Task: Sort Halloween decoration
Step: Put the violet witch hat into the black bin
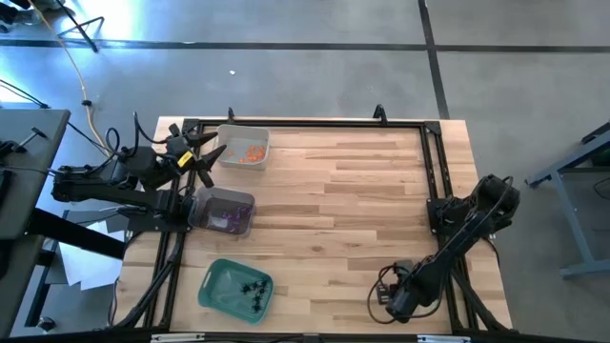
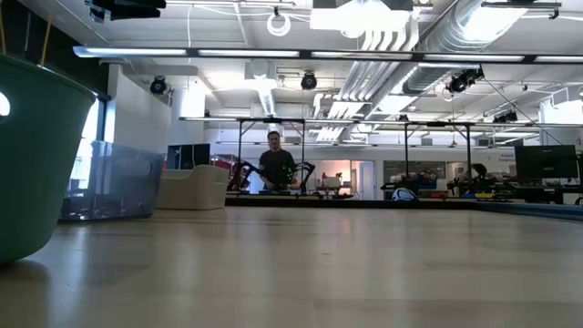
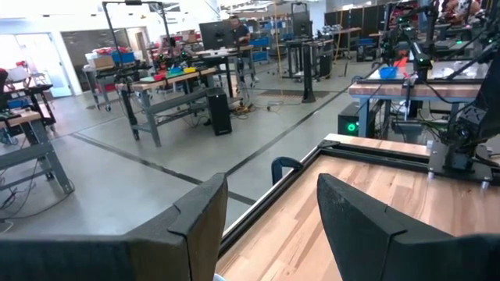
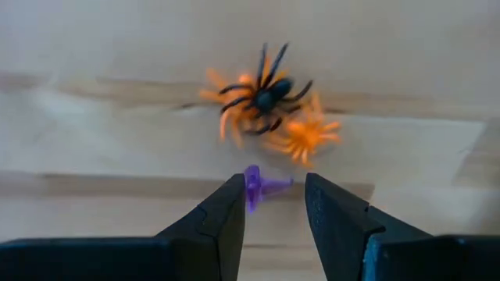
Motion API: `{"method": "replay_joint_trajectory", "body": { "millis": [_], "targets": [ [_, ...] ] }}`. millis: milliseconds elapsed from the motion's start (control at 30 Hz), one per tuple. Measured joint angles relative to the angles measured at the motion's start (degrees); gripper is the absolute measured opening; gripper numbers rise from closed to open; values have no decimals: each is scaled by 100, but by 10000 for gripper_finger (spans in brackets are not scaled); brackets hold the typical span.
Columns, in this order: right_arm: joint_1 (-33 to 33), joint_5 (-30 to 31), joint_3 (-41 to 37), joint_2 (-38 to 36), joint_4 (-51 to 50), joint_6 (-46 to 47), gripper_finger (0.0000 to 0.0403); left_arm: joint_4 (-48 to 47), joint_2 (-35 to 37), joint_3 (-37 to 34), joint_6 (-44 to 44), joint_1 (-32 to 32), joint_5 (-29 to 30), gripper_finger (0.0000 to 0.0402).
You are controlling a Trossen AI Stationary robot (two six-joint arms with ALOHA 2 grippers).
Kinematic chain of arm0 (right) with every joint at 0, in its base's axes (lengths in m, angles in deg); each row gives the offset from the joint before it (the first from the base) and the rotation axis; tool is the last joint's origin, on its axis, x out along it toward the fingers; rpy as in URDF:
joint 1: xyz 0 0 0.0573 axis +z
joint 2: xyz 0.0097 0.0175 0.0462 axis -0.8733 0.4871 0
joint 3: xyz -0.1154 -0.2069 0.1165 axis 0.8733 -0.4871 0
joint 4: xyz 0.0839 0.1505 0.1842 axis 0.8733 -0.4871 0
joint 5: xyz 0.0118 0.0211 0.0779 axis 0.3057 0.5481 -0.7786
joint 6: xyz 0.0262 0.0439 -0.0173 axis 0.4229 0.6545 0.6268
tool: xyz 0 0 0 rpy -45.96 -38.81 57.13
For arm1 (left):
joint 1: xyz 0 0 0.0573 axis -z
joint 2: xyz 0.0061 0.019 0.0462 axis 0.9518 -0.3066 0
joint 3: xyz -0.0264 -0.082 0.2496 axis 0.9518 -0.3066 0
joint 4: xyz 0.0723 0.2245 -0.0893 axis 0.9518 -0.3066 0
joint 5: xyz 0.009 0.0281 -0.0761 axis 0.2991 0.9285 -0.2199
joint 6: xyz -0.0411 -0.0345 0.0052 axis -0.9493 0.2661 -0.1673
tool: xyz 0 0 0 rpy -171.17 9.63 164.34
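Right end effector (image 4: pixel 272 204) open over purple trinket (image 4: pixel 262 186), seemingly hidden overhead

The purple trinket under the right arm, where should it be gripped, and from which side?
Probably from straight above, across the narrow middle of the purple trinket. It lies flat on the table, apart from the black spider and orange spiders, and the right tool hangs open astride it.

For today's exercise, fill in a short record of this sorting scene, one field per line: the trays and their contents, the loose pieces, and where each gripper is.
clear tray: orange pieces
second clear tray: purple pieces
green tray: black spiders
loose pieces: black spider, orange spiders, purple piece, on the table
right gripper: open, low over the purple piece
left gripper: open, beside the clear tray
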Motion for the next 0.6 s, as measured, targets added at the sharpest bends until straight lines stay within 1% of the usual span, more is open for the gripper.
{"method": "replay_joint_trajectory", "body": {
  "millis": [167, 433, 600],
  "targets": [
    [-2, 324, 0, 0, 34, -135, 130, 0, 0, 0, 2, -1, 0, 186],
    [-17, 341, 2, 14, 277, -139, 130, 0, 0, 0, 0, 1, 0, 186],
    [-24, 243, 16, 244, 620, -139, 130, 2, 0, 0, 2, -1, 0, 186]
  ]
}}
